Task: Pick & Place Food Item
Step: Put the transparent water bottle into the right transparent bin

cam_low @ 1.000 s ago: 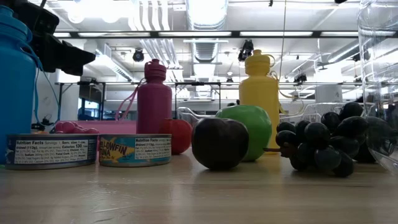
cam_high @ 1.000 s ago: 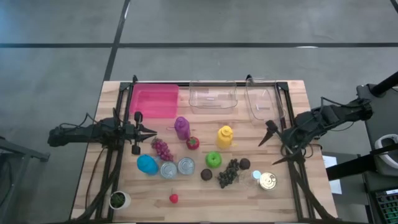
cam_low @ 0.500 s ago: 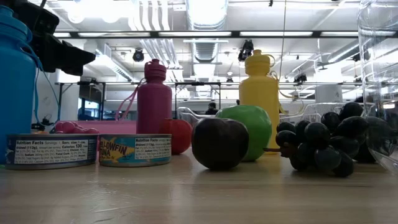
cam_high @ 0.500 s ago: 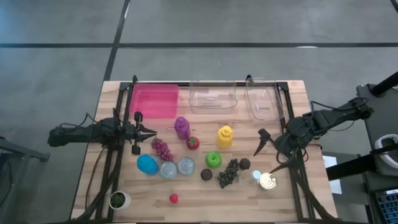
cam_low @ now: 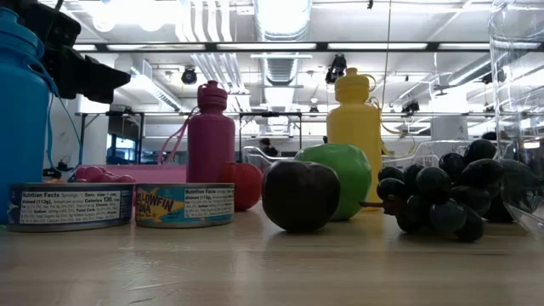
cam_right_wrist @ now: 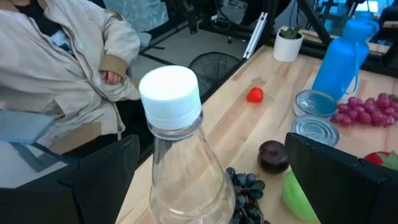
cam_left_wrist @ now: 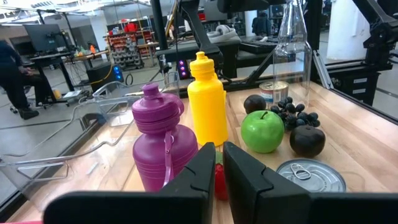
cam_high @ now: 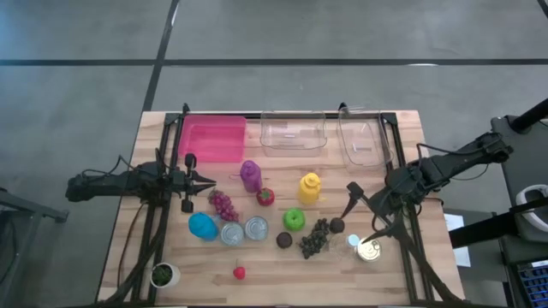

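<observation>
Food lies mid-table: a green apple [cam_high: 294, 219], two dark plums [cam_high: 337, 226] [cam_high: 284, 240], dark grapes [cam_high: 314, 238], red grapes [cam_high: 223, 204] and a red fruit [cam_high: 265, 197]. My right gripper [cam_high: 359, 225] is open above the near right part of the table. In its wrist view its fingers [cam_right_wrist: 93, 180] stand on either side of a clear, white-capped bottle [cam_right_wrist: 180, 155] without touching it. My left gripper [cam_high: 205, 181] is shut and waits left of the purple bottle [cam_high: 250, 175], touching nothing.
Yellow bottle [cam_high: 309, 188], blue bottle [cam_high: 203, 226] and three cans [cam_high: 232, 233] [cam_high: 256, 228] [cam_high: 368, 249] stand among the food. A pink bin [cam_high: 211, 139] and two clear bins [cam_high: 294, 133] [cam_high: 360, 141] line the far edge. A potted plant [cam_high: 162, 275] sits near left. A person [cam_right_wrist: 62, 56] sits off the near side of the table.
My right gripper has moved toward the table's near edge and left, from beside the right clear bin toward the clear bottle and the plum, staying open. The objects on the table have stayed where they were.
</observation>
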You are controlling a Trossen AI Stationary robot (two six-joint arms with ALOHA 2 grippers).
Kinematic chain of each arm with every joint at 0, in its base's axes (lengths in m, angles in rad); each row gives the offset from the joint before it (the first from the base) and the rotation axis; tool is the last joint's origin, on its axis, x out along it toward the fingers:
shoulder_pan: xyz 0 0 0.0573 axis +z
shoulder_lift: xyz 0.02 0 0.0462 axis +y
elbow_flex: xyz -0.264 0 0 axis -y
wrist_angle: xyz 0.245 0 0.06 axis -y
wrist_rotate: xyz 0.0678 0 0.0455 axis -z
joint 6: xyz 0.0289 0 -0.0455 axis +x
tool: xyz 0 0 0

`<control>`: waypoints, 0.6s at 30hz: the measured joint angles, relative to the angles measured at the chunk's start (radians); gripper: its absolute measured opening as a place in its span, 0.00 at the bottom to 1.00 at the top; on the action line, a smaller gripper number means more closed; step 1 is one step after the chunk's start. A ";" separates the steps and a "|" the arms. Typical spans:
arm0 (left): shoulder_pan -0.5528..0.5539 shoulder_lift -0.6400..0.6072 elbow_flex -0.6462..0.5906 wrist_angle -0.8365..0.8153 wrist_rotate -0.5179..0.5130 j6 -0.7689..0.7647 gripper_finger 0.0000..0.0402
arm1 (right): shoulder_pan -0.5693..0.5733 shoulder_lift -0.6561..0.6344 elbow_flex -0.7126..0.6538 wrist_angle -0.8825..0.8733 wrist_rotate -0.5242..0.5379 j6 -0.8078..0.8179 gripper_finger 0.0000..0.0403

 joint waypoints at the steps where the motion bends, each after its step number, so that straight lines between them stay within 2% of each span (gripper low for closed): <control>1: 0.000 0.000 0.000 0.000 0.000 0.000 0.09 | 0.005 0.005 0.000 0.001 0.000 0.005 0.99; 12: 0.000 0.000 0.000 0.000 0.000 0.000 0.09 | 0.077 0.049 0.000 0.091 0.000 0.055 0.99; 18: 0.000 0.000 0.000 0.000 0.000 0.000 0.09 | 0.077 0.082 0.000 0.123 0.000 0.059 0.99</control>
